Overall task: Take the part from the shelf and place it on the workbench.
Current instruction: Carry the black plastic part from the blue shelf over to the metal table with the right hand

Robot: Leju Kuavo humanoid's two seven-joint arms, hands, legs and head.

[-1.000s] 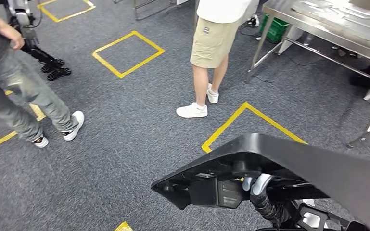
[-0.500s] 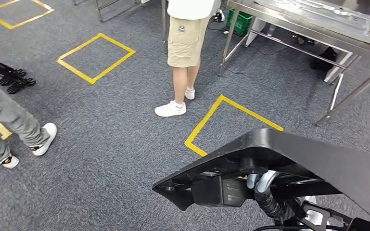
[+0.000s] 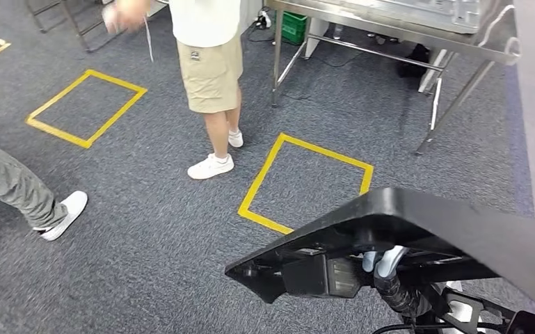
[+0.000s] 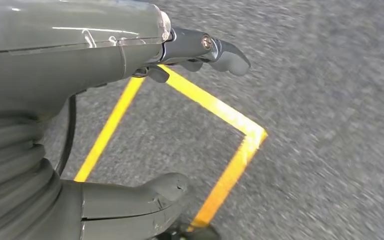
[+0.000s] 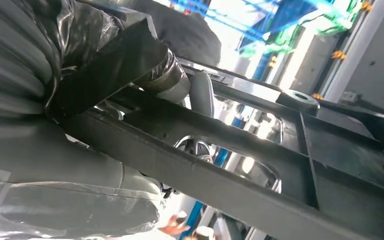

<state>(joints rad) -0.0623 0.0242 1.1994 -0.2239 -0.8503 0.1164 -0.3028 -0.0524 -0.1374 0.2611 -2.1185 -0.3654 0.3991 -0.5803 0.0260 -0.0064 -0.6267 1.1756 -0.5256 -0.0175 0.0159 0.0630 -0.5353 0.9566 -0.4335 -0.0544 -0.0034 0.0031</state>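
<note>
Grey carpet [image 3: 146,229], glossy black part [image 3: 417,233]

Grey ribbed cover, thick grey thumb [image 4: 130,202], darker fingers [image 4: 214,49].

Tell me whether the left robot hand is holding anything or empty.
Empty. The left robot hand hangs over grey carpet and yellow floor tape, fingers apart, nothing between them.

No legible text is found. A small dark label is seen on the person's khaki shorts [image 3: 210,72], but its wording cannot be read.
</note>
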